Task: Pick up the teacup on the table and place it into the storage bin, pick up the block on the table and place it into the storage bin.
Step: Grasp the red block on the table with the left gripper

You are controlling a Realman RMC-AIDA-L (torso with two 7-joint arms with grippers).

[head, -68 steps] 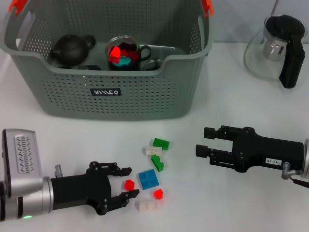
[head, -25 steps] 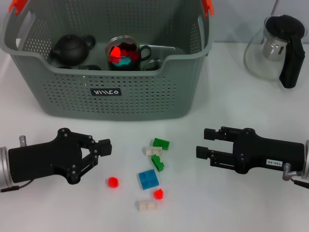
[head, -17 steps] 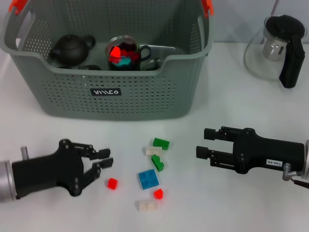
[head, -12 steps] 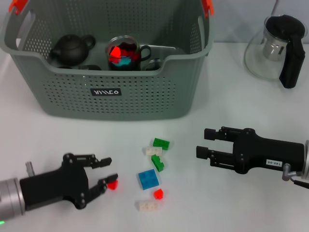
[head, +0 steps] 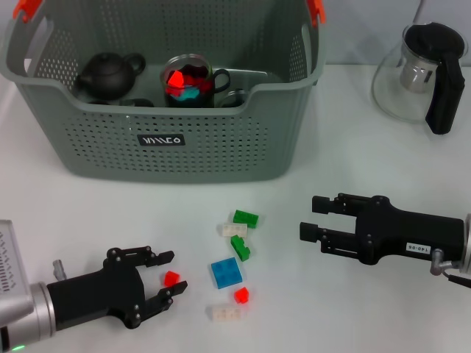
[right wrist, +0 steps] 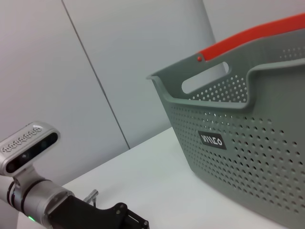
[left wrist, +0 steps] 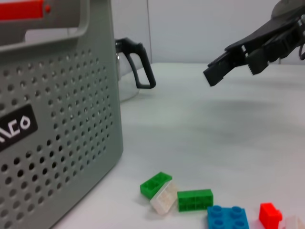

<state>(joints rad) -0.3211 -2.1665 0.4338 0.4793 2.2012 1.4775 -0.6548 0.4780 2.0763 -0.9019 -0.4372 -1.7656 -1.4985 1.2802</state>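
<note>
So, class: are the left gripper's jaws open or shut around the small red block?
Open: the left gripper has its jaws spread either side of the small red block.

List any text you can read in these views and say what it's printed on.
Storage bin, black label: white lettering, looks like "VIVICO" but stylised; not certain.
Right gripper, white sticker on its body: roughly "140-05"; too small to confirm.
Nothing readable elsewhere.

Small red block (head: 171, 278) on table; grey storage bin (head: 221, 151) behind.
</note>
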